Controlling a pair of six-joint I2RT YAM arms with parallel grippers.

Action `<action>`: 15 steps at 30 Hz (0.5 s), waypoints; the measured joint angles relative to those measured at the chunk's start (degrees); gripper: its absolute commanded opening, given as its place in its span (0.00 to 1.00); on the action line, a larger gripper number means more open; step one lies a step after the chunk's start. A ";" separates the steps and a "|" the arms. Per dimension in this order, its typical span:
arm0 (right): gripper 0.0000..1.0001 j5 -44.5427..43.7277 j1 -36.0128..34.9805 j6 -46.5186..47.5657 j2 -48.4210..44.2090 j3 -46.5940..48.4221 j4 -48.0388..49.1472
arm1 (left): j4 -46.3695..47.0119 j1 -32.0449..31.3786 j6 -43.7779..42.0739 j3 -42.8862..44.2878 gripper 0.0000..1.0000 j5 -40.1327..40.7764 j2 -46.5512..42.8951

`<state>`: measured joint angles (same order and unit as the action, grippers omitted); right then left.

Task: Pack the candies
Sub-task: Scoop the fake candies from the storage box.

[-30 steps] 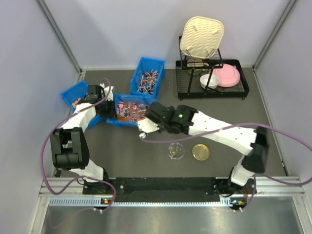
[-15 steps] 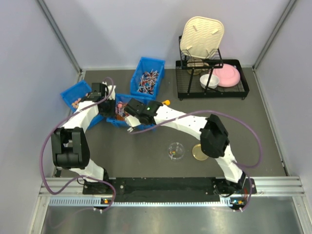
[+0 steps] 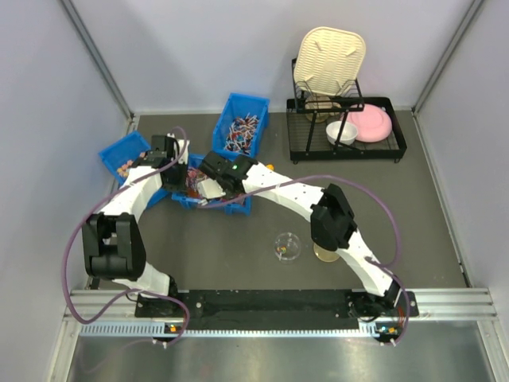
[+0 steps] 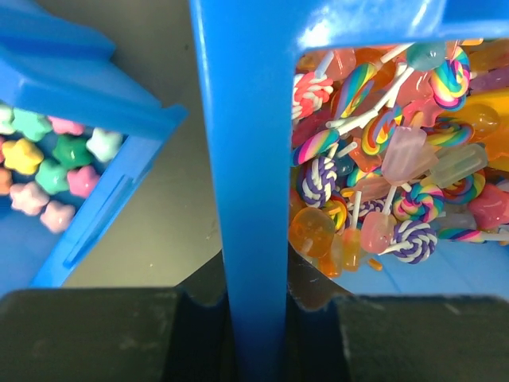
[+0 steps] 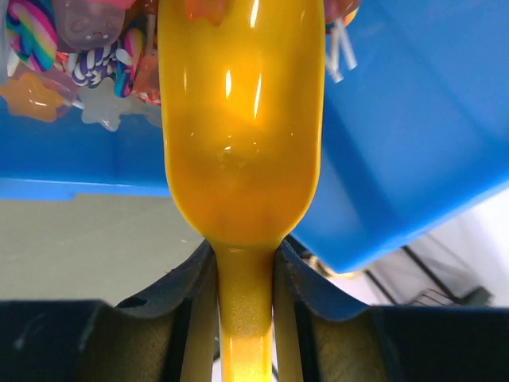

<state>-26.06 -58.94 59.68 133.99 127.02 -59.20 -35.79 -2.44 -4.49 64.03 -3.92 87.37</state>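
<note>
The candies (image 4: 382, 199), tiny lollipops and wrapped sweets in mixed colours, fill the middle blue bin (image 3: 238, 205). My left gripper (image 4: 256, 298) is shut on that bin's left wall (image 4: 254, 159); it shows in the top view (image 3: 176, 167) too. My right gripper (image 5: 245, 318) is shut on the handle of the yellow scoop (image 5: 238, 119). The scoop's bowl reaches over the bin's edge among the candies (image 5: 79, 48). In the top view the right gripper (image 3: 208, 189) is over the bin. A small clear jar (image 3: 287, 246) stands on the table with a few candies in it.
A blue bin of pastel star sweets (image 4: 48, 159) sits to the left (image 3: 123, 155). A blue bin of stick sweets (image 3: 241, 127) is behind. A black dish rack (image 3: 347, 131) holds a pink plate, a white bowl and a cream tray. A gold lid (image 3: 326, 251) lies by the jar.
My right arm has swung left and lowered the scoop into the middle bin. The left gripper has stayed on the bin's wall.
</note>
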 measured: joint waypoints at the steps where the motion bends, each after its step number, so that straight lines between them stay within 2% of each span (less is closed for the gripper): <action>1: 0.00 0.61 0.26 -0.96 0.37 0.35 -0.31 | -0.31 -0.07 0.13 0.02 0.00 0.46 0.00; 15: 0.00 6.80 1.27 -11.65 0.61 0.35 -0.17 | -2.51 0.11 -1.70 1.07 0.00 1.49 -1.09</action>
<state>-19.27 -57.67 48.03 134.61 127.37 -59.37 -38.30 -2.33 -6.20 65.10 -2.44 86.28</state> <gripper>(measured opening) 0.282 0.190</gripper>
